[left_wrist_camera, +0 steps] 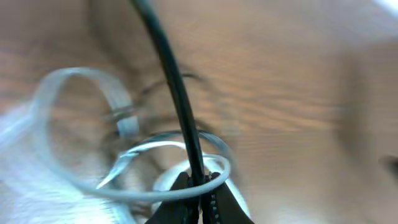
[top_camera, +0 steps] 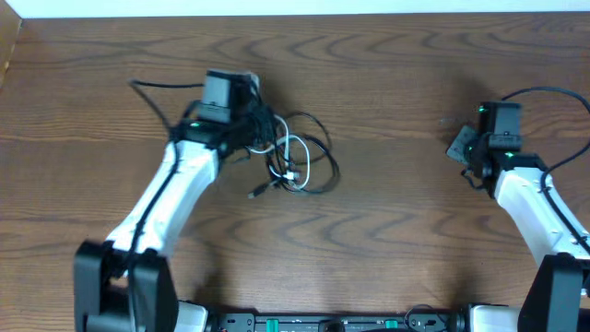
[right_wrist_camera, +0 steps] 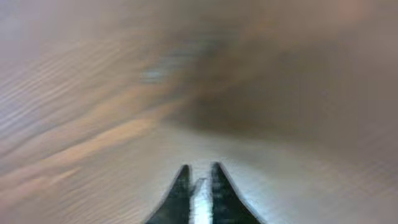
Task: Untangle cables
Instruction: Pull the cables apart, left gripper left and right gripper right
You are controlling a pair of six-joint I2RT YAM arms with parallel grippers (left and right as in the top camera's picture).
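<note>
- Left wrist view, nearest: left fingers [left_wrist_camera: 183, 186] are closed on the black cable [left_wrist_camera: 177, 93]. The tips are in view just above the bottom edge.
- The black cable runs from the pinch up and left, out of the top of frame. Its far end is not visible here.
- The white cable [left_wrist_camera: 126, 118] loops around and behind the black one, just beyond the fingertips. It is heavily blurred, so I can't tell which strand passes over which.
- Right wrist view, nearest: right fingers [right_wrist_camera: 180, 190] are drawn almost together with only a thin pale gap, and nothing is between them. Beyond them is only smeared desk [right_wrist_camera: 93, 93].
- The overhead view shows what the wrist views don't. The whole tangle hangs from the left fingers above the desk [top_camera: 387, 74], near the centre, with white loops [top_camera: 293, 152] inside wider black loops [top_camera: 324, 159].
- A small plug end [top_camera: 256, 192] trails out on the near-left side of the tangle.
- From above, the left arm [top_camera: 175, 184] reaches into the tangle's left edge. Its wrist hides the fingertips, so the grip can't be seen from here.
- The right arm [top_camera: 525, 194] is well apart from the tangle, at the right side of the desk.
</note>
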